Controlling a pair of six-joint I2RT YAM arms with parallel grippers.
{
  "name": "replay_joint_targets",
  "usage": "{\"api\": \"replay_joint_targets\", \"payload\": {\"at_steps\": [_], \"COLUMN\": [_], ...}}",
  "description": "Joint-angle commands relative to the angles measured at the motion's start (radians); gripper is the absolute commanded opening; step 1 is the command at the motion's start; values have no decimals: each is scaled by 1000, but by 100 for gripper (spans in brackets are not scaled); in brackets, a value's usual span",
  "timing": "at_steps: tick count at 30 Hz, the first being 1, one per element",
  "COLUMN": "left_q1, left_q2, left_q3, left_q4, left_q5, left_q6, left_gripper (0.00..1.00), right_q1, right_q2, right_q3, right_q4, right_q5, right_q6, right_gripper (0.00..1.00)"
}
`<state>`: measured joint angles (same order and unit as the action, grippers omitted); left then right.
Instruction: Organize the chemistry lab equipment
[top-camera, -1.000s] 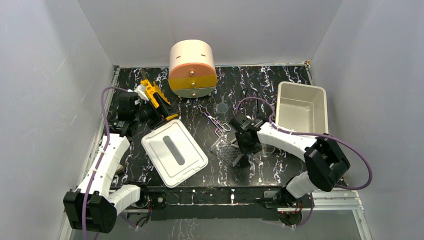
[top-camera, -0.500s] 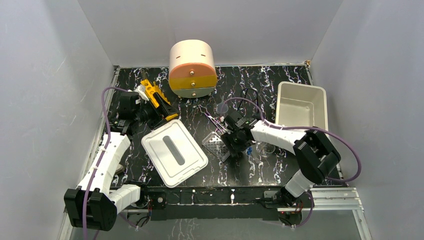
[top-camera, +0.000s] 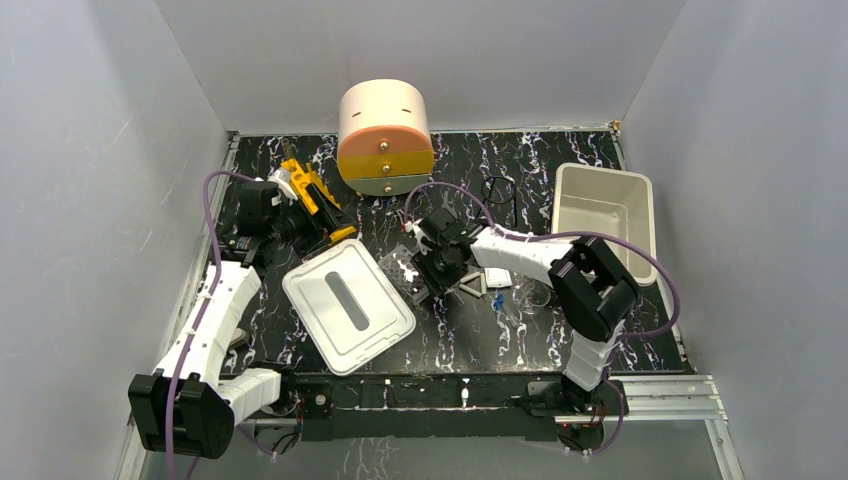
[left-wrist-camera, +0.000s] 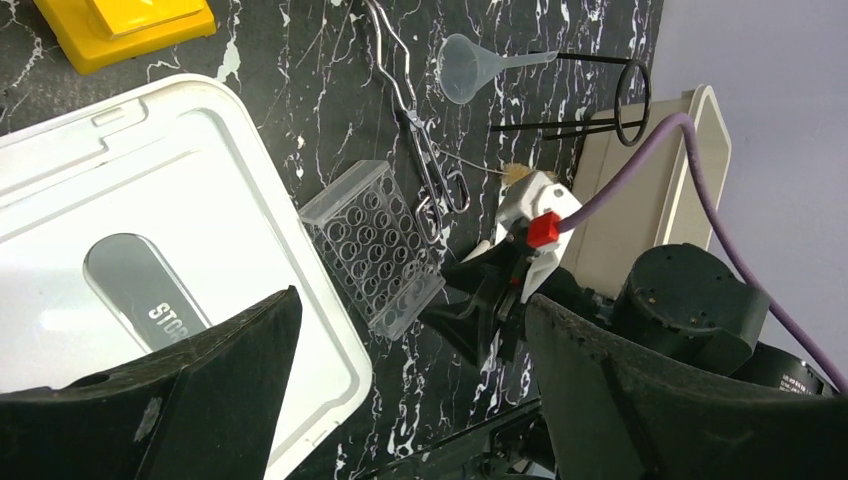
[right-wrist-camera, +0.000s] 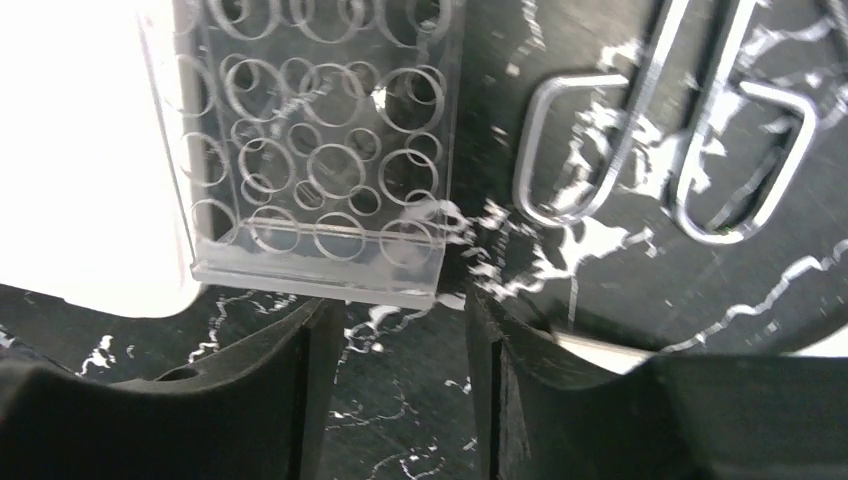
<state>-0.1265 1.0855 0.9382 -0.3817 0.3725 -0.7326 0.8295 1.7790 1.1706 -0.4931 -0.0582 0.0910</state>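
By well plate (right-wrist-camera: 320, 150), right tool (right-wrist-camera: 400, 330) low.

Top cam is parked high above and behind the arm bases, tilted down and forward, so it takes in the whole table (top-camera: 520, 345) out to the far edge. Left wrist cam hangs fairly high near the left edge, facing across toward the right edge. Right wrist cam is almost on the surface mid-table, super close up. All three catch the clear well plate (top-camera: 400, 268) and the white lid (top-camera: 348, 305) beside it.
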Motion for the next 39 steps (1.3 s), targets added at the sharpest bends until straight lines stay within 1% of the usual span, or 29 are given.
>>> {"api": "replay_joint_targets", "payload": {"at_steps": [1, 2, 4, 8, 10, 14, 18, 20, 23, 25, 28, 30, 33, 34, 39], "left_q1": [-2, -2, -2, -2, -2, -2, -2, -2, -2, -2, -2, -2, -2, -2, -2], "left_q2": [-3, -3, -3, 3, 6, 11, 13, 12, 15, 32, 43, 45, 48, 50, 64], "left_q3": [47, 47, 47, 52, 56, 60, 70, 74, 85, 117, 171, 192, 209, 212, 224], "left_q4": [-30, -31, -31, -32, -32, -35, -39, -39, -35, -41, -81, -90, -89, -90, -89], "left_q5": [-11, -12, -11, -10, -9, -9, -6, -6, 19, 63, 26, 6, -6, -6, 7], "left_q6": [21, 20, 19, 19, 22, 27, 34, 38, 63, 152, 222, 245, 256, 257, 250], "left_gripper": [81, 81, 81, 81, 81, 82, 82, 82, 84, 86, 98, 98, 98, 98, 98], "right_q1": [44, 48, 49, 48, 49, 48, 49, 47, 46, 44, 35, 26, 24, 25, 25], "right_q2": [31, 41, 62, 89, 96, 84, -8, -76, -192, -249, -311, -345, -409, -425, -483], "right_q3": [79, 91, 115, 164, 186, 199, 141, 114, 59, 23, -40, -93, -186, -214, -310], "right_q4": [59, 68, 83, 94, 87, 72, 59, 18, -67, -159, -318, -379, -366, -360, -285], "right_q5": [-48, -39, 31, 128, 151, 133, 100, 128, 238, 339, 482, 529, 501, 487, 395], "right_q6": [16, 37, 95, 189, 209, 205, 197, 208, 239, 298, 404, 464, 501, 518, 530], "right_gripper": [58, 59, 58, 52, 51, 53, 56, 58, 59, 60, 62, 61, 51, 49, 48]}}
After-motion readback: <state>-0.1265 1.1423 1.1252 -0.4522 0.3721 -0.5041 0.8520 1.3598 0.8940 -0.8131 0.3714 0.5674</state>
